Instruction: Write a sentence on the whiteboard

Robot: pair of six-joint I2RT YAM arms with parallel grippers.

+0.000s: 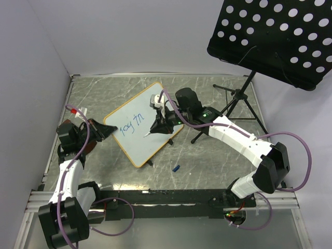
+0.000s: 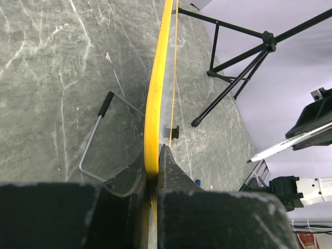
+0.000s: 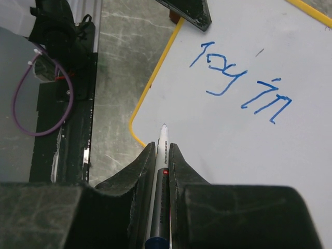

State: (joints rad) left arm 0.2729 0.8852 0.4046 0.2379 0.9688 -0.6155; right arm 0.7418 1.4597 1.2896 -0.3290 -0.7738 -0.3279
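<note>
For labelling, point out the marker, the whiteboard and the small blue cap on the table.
marker point(image 3: 161, 155): right wrist view, barrel near the tip.
whiteboard point(image 1: 134, 148): top external view, bare white surface.
blue cap point(image 1: 176, 168): top external view, its middle.

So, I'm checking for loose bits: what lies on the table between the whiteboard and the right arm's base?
A small blue piece, likely a marker cap, lies between the whiteboard and the right arm's base; the top external view shows it.
</note>
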